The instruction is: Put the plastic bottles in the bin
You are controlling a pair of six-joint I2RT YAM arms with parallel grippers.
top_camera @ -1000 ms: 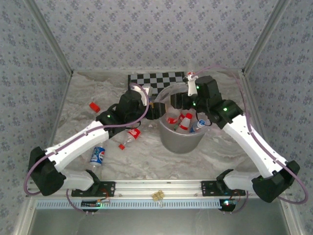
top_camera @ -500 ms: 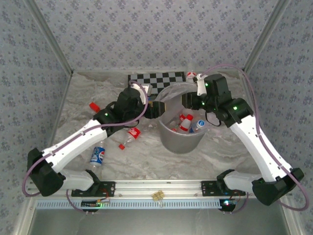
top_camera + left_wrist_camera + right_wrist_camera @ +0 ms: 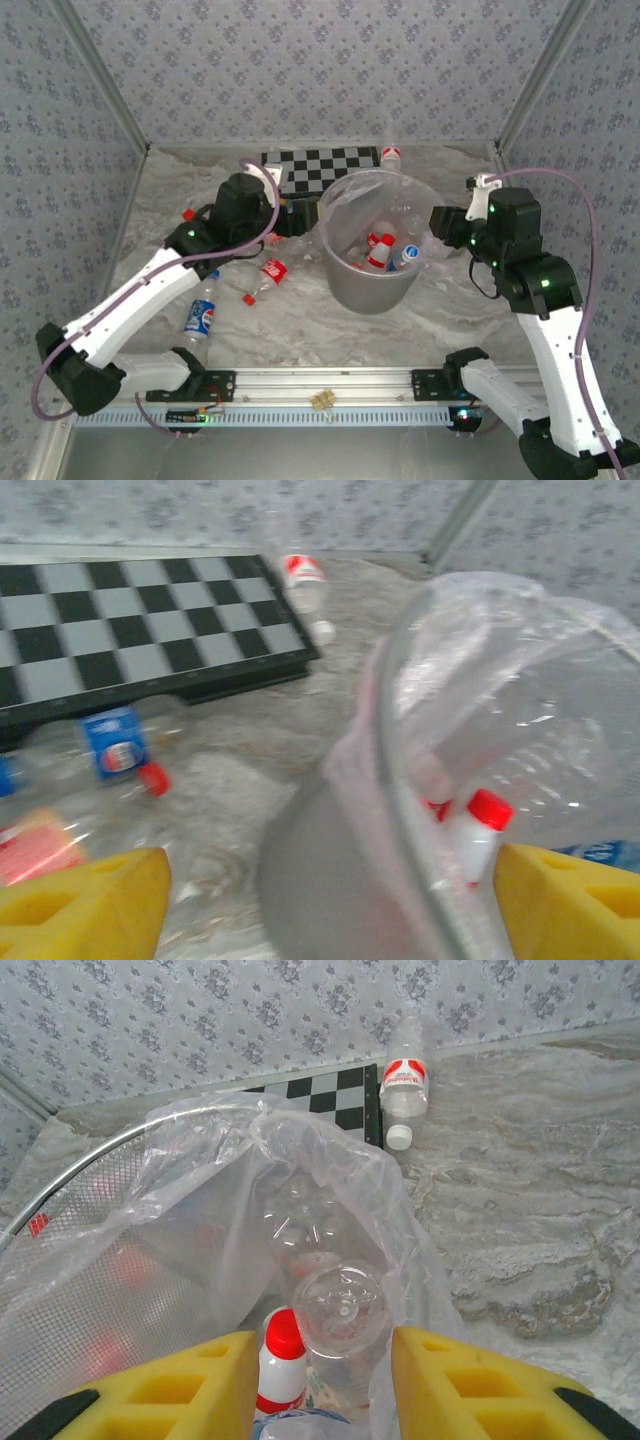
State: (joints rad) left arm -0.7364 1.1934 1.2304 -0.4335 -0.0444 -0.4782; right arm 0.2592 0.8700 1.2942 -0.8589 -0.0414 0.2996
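Find left gripper [image 3: 297,213] spread wide, empty, just left of bin [image 3: 372,292]; right gripper [image 3: 441,222] at right rim, fingers apart on nothing. Judge both parked there for drops over the rim. Count several capped bottles [image 3: 381,248] inside, possibly more under the bag [image 3: 330,1180]. See Pepsi bottle [image 3: 200,318], red-labelled bottle [image 3: 269,274] loose on table [image 3: 320,332], white-capped bottle [image 3: 390,153] beside checkerboard [image 3: 320,165].

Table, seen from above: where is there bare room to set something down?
Bare: the strip of table between the bin and the front rail, and the far right corner. Crowded: left of the bin, where bottles lie beside the left arm.
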